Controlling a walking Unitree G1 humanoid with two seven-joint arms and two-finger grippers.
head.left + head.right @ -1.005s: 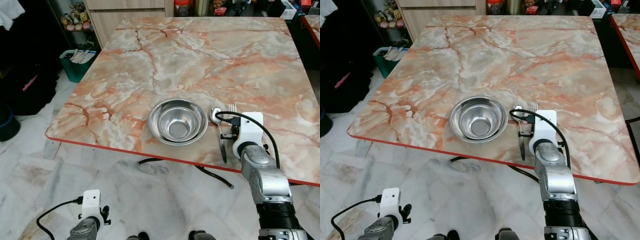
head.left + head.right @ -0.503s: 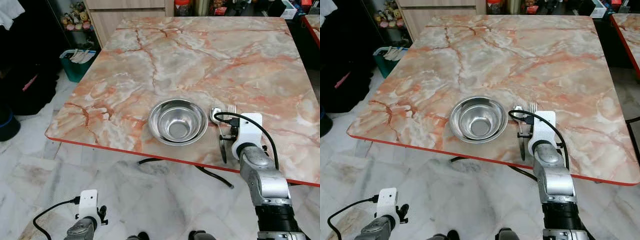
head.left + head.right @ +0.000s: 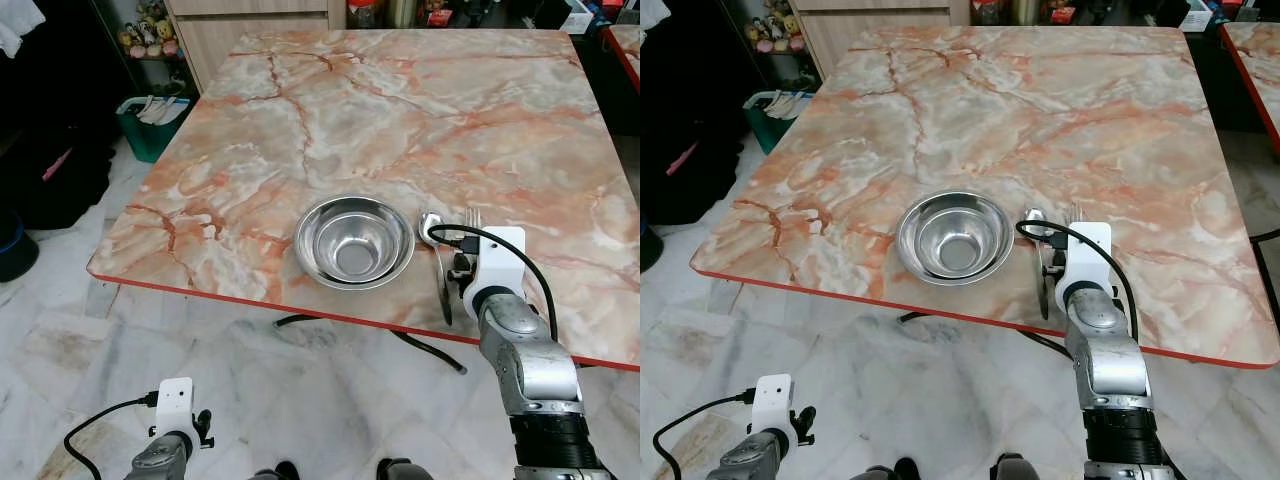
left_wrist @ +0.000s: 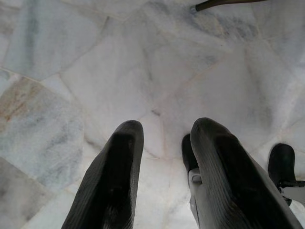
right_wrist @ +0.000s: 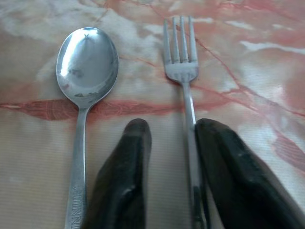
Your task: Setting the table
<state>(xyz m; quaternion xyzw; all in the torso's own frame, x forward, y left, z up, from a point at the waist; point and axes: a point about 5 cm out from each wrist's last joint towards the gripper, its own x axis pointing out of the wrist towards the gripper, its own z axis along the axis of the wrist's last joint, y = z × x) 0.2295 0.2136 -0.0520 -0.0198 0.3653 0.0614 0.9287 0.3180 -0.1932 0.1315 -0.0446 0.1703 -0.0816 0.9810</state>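
Your left pincer [image 4: 162, 176] hangs idle, low beside the desk [image 3: 330, 110], pointing at the pale stone floor [image 4: 86, 67]; its fingers stand a little apart with nothing between them. Leave it there, since this step needs no help from it.

The steel bowl [image 3: 355, 243] sits near the front edge of the desk, off to the left of your right pincer and apart from it. Treat it as a thing to avoid: any sideways sweep toward it risks a knock.

Next comes the spoon [image 5: 86, 95], lying flat just left of the right pincer's left finger, its bowl pointing away from you and its handle running back alongside that finger without touching it, as far as the wrist view shows.

Your right pincer [image 5: 169, 157] rests low over the desk with its fingers parted and gripping nothing. The fork [image 5: 183, 81] lies with its handle running between the fingers, right against the inner face of the right one, tines pointing away and roughly level with the spoon's bowl.

The placing looks done or nearly so, so the job now is a clean release. Keep the fingers parted, and if you can, open slightly more so the right finger comes off the fork handle. Then lift straight up before drawing back toward yourself; dragging backward while low would probably pull the fork out of line with the spoon. Watch the black cable [image 3: 500, 240] looping over the wrist as you rise.
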